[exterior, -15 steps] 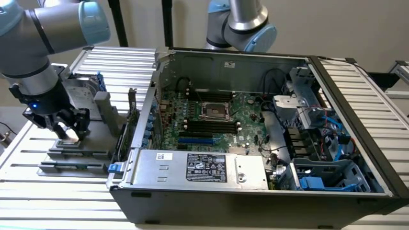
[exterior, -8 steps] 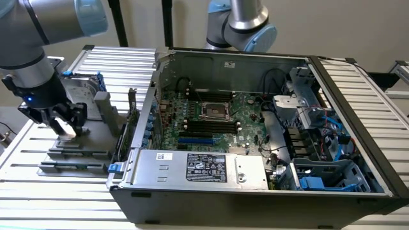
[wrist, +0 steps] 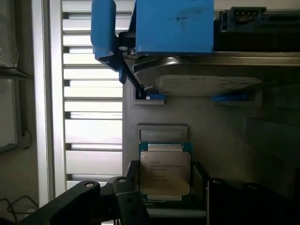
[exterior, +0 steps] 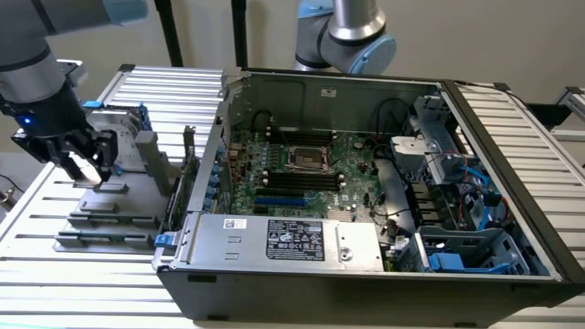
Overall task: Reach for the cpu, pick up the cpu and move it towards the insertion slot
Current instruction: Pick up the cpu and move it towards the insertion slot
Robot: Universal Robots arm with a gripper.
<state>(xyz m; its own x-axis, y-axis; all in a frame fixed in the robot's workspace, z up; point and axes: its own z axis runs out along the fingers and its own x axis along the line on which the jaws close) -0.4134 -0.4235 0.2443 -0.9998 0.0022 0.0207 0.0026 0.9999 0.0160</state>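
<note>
Black fingers (wrist: 133, 187) of the tool (exterior: 82, 164) are closest to the wrist camera, one at each side of the small flat square cpu with a silver-grey metal top (wrist: 165, 172). They lie against two opposite edges of it, so I judge that the tool is closed narrowly on the cpu and holds it. Whether the chip is free of its seat or rests in it, I cannot tell.

The cpu is outside the large open grey metal computer case (exterior: 366, 89), beyond the case wall on the exterior view's left. It is over a grey plastic holder tray (exterior: 109, 219) that lies on the white slatted desk (exterior: 55, 288). Outside the same wall stands the upright silver hard drive with a blue frame (exterior: 119, 133). The insertion slot (exterior: 306, 156), a square socket with a shiny metal frame and a dark centre, is inside the case, near the middle of the green circuit board (exterior: 352, 147), and well apart from the cpu.

In my judgement the reach is done and the step in hand is the pick-up; the carry toward the slot is not yet made. That carry calls for a straight rise clear of the tray and the hard drive, then a crossing over the case wall. The chip must stay level and the pinch firm, because only its thin edges are held and a slip could drop it on the board.
</note>
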